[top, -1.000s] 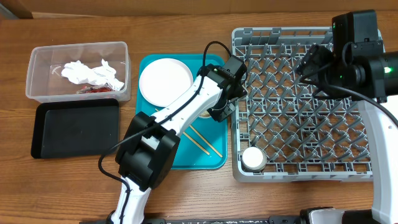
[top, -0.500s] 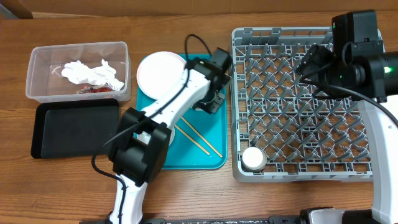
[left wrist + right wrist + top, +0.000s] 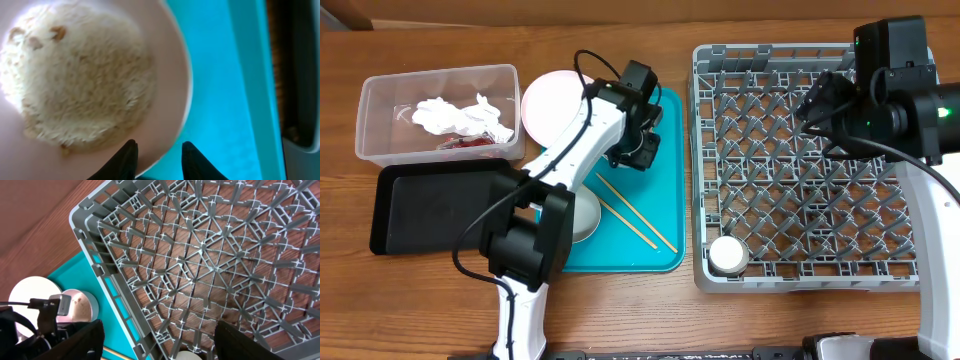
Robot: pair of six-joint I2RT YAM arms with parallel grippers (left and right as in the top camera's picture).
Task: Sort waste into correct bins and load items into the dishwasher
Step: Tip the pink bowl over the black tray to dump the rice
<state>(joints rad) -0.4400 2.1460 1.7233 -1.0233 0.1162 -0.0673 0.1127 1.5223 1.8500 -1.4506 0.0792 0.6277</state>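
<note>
Bowl (image 3: 548, 100): upper left of the teal tray (image 3: 665, 205), edging toward the clear tub (image 3: 368, 125).
Rice (image 3: 75, 75): heaped in the bowl.
Left gripper (image 3: 159, 161): pinching the bowl's rim.
Right gripper (image 3: 157, 345): spread, empty, above the rack (image 3: 698, 180).
Risk: the rim grip could slip or tilt too soon, spilling grains short of the bin.

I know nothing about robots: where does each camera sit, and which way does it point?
Overhead: fixed above the table, looking straight down; the left arm and right arm both show.
Left wrist: rides the left arm, looking down past the left end effector at the bowl and teal tray; only two fingertips show.
Right wrist: rides the right arm, looking down into the rack; the right end effector's wide-apart fingers show at the bottom corners.
Shared: all three show the teal tray; overhead and left wrist share the bowl.
</note>
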